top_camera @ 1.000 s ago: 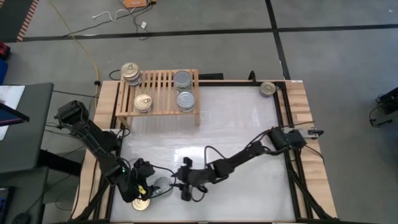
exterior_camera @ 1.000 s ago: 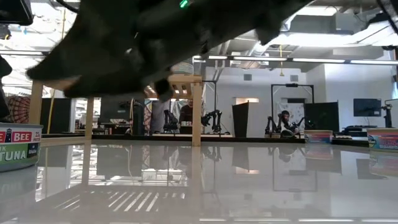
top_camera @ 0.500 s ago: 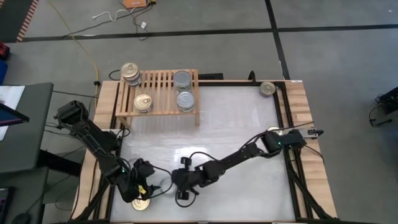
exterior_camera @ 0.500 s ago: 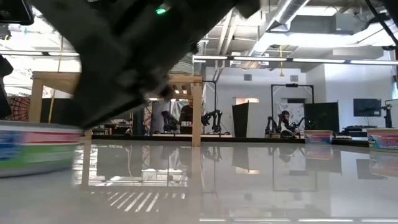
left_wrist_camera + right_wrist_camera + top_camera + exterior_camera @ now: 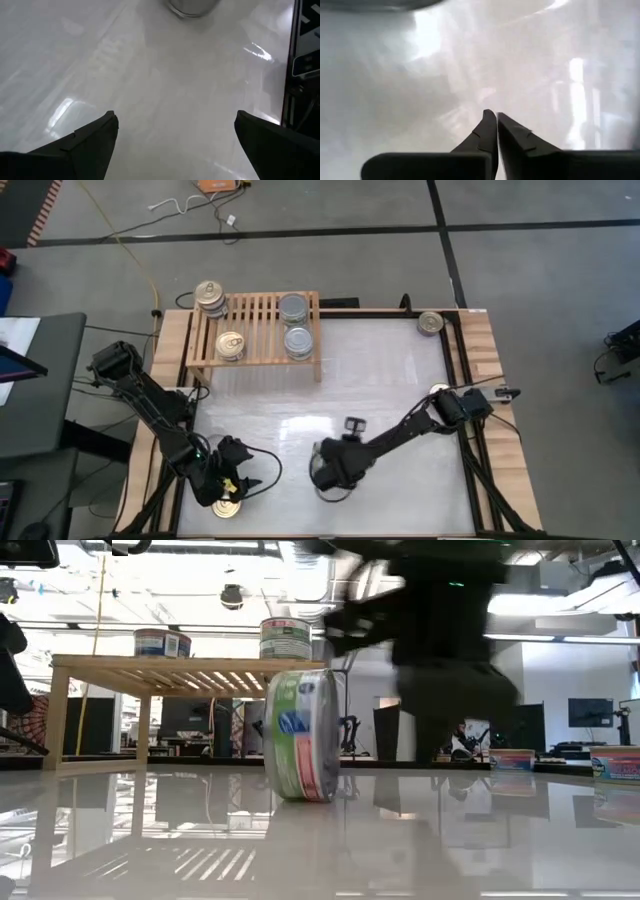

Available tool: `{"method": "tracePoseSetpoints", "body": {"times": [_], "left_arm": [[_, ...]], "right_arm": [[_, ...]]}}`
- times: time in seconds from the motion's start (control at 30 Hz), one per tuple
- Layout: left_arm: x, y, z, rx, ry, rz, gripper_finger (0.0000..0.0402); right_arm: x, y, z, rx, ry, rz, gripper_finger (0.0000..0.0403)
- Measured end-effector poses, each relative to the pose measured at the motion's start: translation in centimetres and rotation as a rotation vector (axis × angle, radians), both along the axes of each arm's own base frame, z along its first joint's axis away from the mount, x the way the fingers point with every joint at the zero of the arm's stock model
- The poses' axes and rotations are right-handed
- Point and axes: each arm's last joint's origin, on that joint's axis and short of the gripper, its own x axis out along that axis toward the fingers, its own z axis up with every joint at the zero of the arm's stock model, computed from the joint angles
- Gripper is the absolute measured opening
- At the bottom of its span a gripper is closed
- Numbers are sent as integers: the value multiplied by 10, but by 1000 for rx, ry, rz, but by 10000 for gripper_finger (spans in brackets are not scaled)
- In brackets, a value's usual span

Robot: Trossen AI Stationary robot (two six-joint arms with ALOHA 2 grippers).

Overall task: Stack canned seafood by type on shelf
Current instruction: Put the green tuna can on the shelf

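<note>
A can (image 5: 300,735) with a green, blue and red label stands on its edge on the white table, near the table's front middle. In the high view my right arm covers it. My right gripper (image 5: 495,120) is shut and empty and points steeply down at the bare table beside the can (image 5: 328,483). My left gripper (image 5: 175,122) waits open at the front left (image 5: 240,480), with a gold-topped can (image 5: 228,507) lying flat just in front of it. The wooden shelf (image 5: 255,360) at the far left carries gold-topped cans (image 5: 209,298) on its left and silver-topped cans (image 5: 293,307) on its right.
One more can (image 5: 430,323) sits at the table's far right corner. The wide white tabletop (image 5: 380,380) lies between the shelf and my arms. Cables trail from both wrists over the table's front.
My right gripper has swung from beside the left gripper toward the table's right, tipped steeply downward and shut. The silver-topped can that lay flat between the two grippers has been turned up onto its edge and has moved right along the table.
</note>
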Motion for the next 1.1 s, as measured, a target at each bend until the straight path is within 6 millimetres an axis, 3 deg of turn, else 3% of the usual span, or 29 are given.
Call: {"method": "tracePoseSetpoints", "body": {"times": [0.13,0.33,0.5,0.63,0.77,0.9,1.1], "left_arm": [[2,-1,2,1,-37,18,384],[6,-3,7,1,-124,37,384],[8,-3,10,34,-187,71,384],[10,-1,10,63,-185,64,384],[12,1,10,75,-186,69,384],[18,7,10,93,-197,107,384],[31,21,11,115,-210,195,384]], "right_arm": [[-31,13,16,-188,16,-73,47],[-68,42,30,-179,-92,-78,46],[-128,46,25,-174,-235,-200,28],[-179,38,8,30,-455,-294,11],[-212,20,-4,269,-719,-243,19],[-225,-4,-7,373,-922,-153,27],[-221,-36,-13,387,-1028,-138,26]]}}
